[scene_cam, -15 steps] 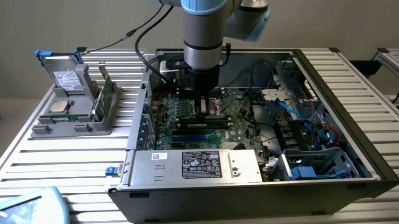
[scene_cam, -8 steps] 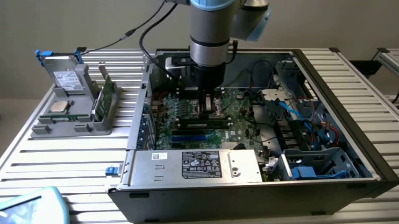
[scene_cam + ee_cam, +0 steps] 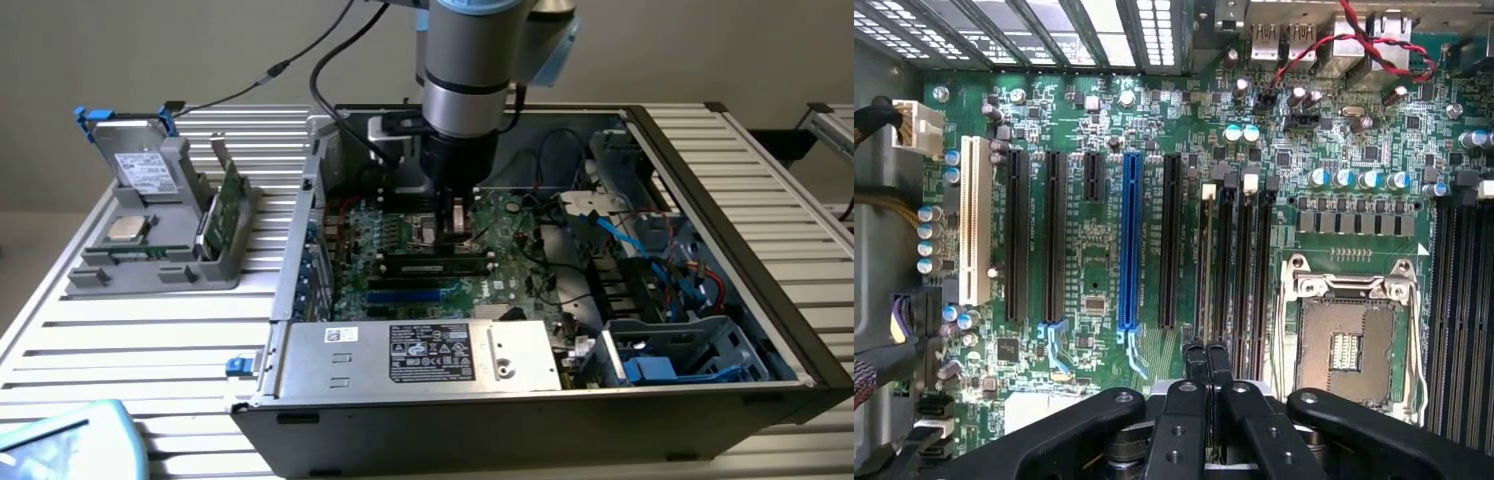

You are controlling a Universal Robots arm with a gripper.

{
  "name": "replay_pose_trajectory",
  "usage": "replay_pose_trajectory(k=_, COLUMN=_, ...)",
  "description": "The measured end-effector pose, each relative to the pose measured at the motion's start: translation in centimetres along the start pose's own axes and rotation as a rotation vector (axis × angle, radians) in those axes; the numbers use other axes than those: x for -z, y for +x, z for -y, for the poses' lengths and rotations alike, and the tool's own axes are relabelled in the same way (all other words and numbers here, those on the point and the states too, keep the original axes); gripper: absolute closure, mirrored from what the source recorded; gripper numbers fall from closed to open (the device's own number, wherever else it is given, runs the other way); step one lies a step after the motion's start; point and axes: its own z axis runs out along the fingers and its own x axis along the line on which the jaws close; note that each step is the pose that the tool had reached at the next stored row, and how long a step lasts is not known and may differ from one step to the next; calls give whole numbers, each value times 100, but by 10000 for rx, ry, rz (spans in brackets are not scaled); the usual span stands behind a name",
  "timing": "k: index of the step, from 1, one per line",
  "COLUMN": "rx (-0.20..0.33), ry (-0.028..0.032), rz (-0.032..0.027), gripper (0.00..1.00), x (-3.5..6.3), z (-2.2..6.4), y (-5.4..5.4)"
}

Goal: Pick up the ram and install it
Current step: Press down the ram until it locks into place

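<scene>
The ram is a long narrow dark-green stick standing on edge in a memory slot of the motherboard, inside the open computer case. My gripper hangs straight down just behind and above the stick; whether it touches it I cannot tell. In the wrist view the gripper is shut, its two black fingertips pressed together with nothing between them. They sit over one end of the row of black memory slots, beside the empty processor socket.
A grey holder on the exterior view's left carries a wider green card, a square silver chip and a drive. The power supply, the case walls and cables hem in the board.
</scene>
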Motion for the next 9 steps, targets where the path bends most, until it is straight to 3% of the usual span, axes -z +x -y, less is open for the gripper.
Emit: replay_pose_trajectory(k=9, rx=0, ry=-5, rz=0, gripper=89, x=9, z=4, y=8)
